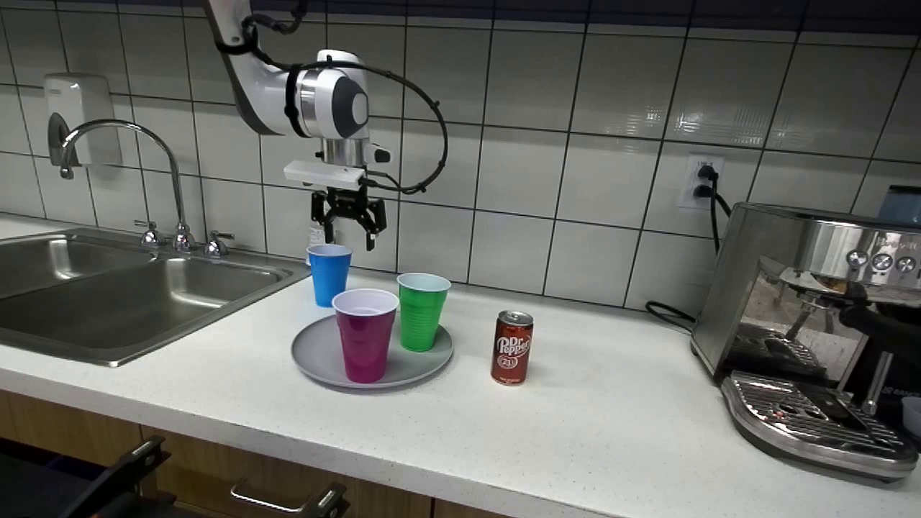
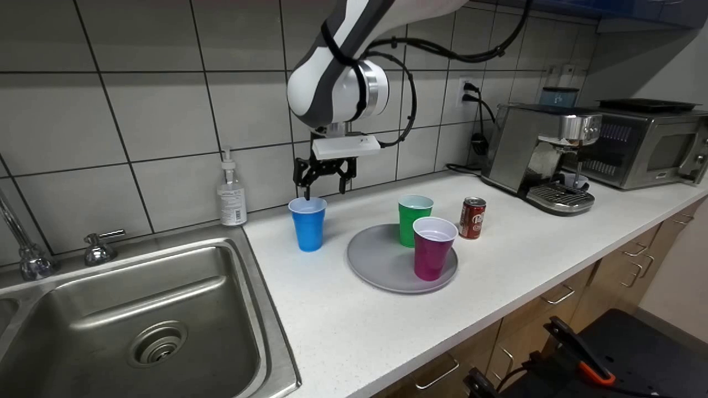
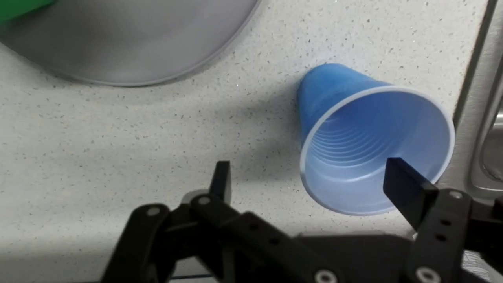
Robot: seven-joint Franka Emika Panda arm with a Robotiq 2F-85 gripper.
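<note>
- Your gripper [image 2: 325,192] hangs, jaws wide apart, one fingertip near the blue cup [image 2: 308,228].
- Your blue cup stands upright on counter [image 2: 332,331] between sink [image 2: 275,327] and plate [image 2: 376,260].
- Green cup [image 2: 407,225], purple cup [image 2: 432,253] on plate; can [image 2: 472,219] nearby.

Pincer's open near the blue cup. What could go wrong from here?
1. Off-centre: in the wrist view, one fingertip overlaps the mouth of the blue cup, the other lies outside. Lowering the pincer straight down might catch the rim.
2. Tipping: that cup looks empty and stands near the sink; a nudge might topple it that way.
3. Sideways swing: the green cup and purple cup stand on the gray plate; a low sweep might knock them.
</note>
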